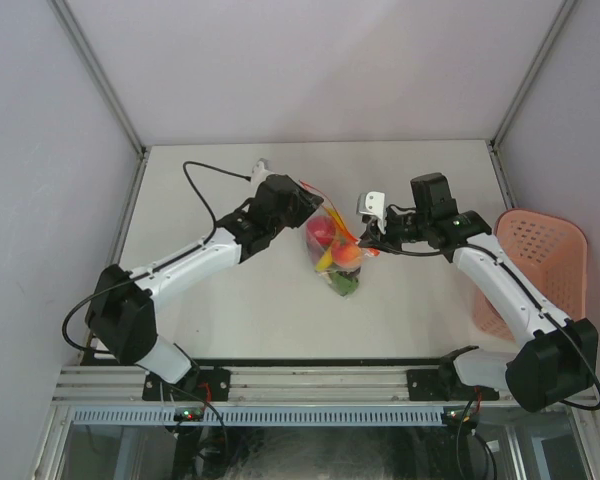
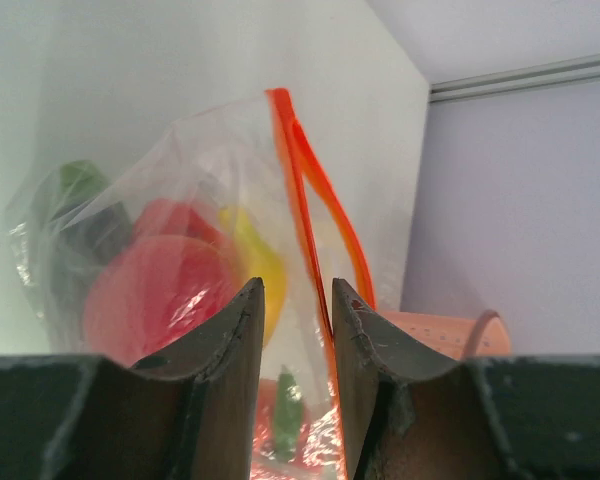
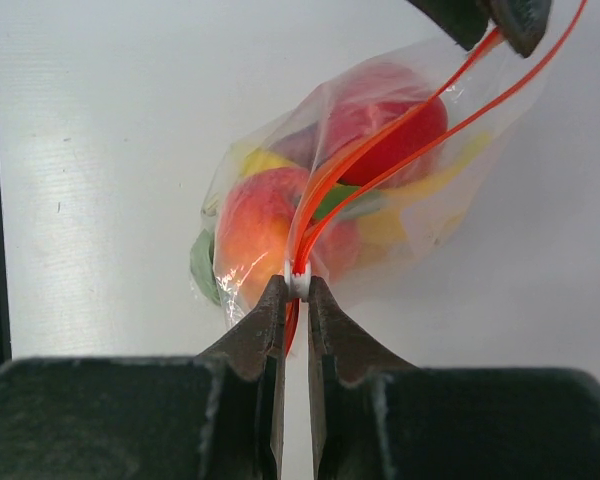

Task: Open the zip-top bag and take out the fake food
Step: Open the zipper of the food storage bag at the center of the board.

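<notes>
Clear zip-top bag (image 3: 480, 185) of fake food (image 3: 255, 225)

The zip-top bag (image 1: 332, 250) is clear, with a red-orange zip strip (image 3: 305, 240) along its edge. The fake food (image 3: 270, 225) inside shows red, peach-orange, yellow and green. At the right, the basket (image 1: 540, 260) is pink, patterned with small holes. The table (image 1: 230, 310) is white.

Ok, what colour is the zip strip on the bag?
Red-orange; the zip strip on the clear zip-top bag shows best in the right wrist view.
</notes>
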Available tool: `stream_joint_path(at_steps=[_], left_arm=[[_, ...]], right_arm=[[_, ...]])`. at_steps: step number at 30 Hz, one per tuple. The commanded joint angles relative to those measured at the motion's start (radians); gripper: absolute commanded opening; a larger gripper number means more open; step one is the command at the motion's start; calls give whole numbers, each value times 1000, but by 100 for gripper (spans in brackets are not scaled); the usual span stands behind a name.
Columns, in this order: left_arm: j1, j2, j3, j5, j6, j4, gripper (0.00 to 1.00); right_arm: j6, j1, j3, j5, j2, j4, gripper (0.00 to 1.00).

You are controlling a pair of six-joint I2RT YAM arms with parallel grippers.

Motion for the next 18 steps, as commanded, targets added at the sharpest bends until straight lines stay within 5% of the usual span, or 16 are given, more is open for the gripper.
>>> stream_joint_path(at_steps=[1,13,18], left_arm=[[-21,22,97,-71,-8,-158,36],[-37,95,218,-50,41,-287,43],[-36,92,227,-66,70,-269,4]], right_arm=[[9,12,-1,2,-11,32,0],[4,35,-4,21,-8,37,0],[1,43,-4,32,-10,35,0]])
